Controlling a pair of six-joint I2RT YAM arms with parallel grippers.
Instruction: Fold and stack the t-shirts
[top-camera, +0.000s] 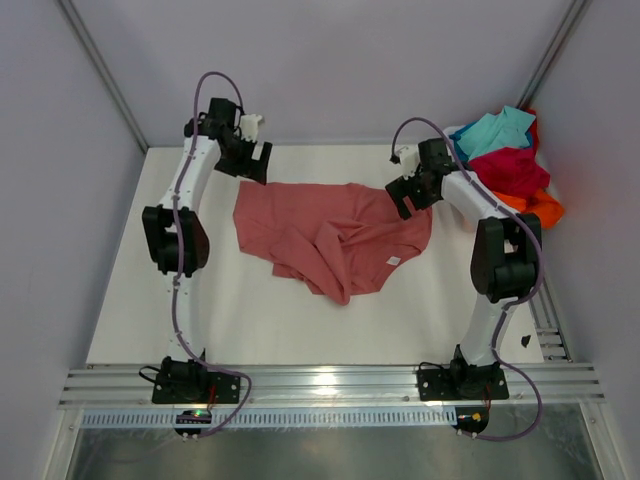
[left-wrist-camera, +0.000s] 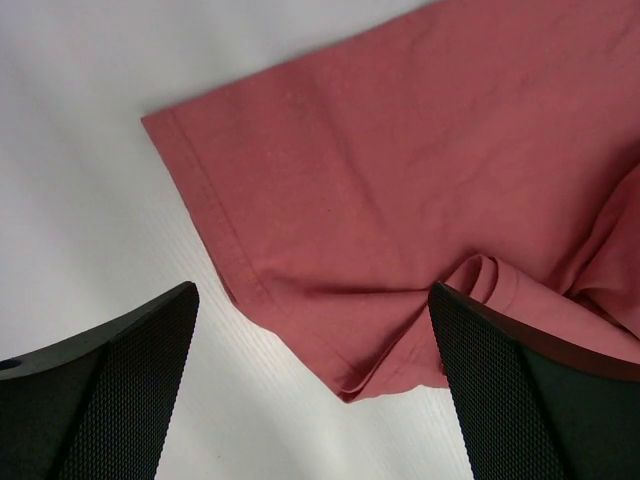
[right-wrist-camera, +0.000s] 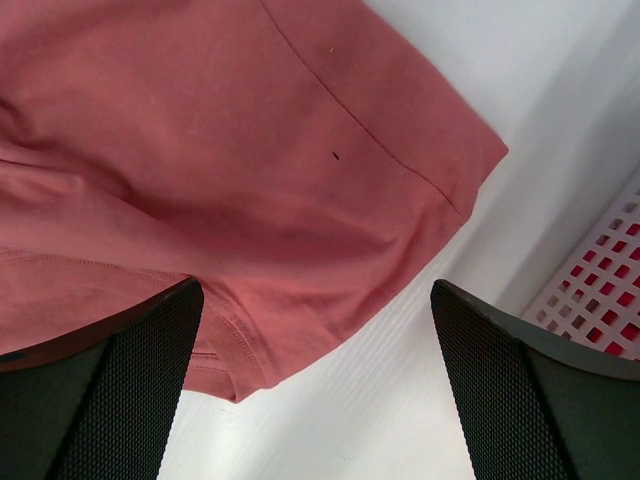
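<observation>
A rumpled salmon-pink t-shirt (top-camera: 330, 235) lies spread on the surface (top-camera: 250, 320); left fingers (left-wrist-camera: 110, 390) and right fingers (right-wrist-camera: 110, 390), both apart and empty, hover over its far corners, likely to flatten it for folding; the other tees (top-camera: 510, 160) are heaped beyond its right side.
</observation>
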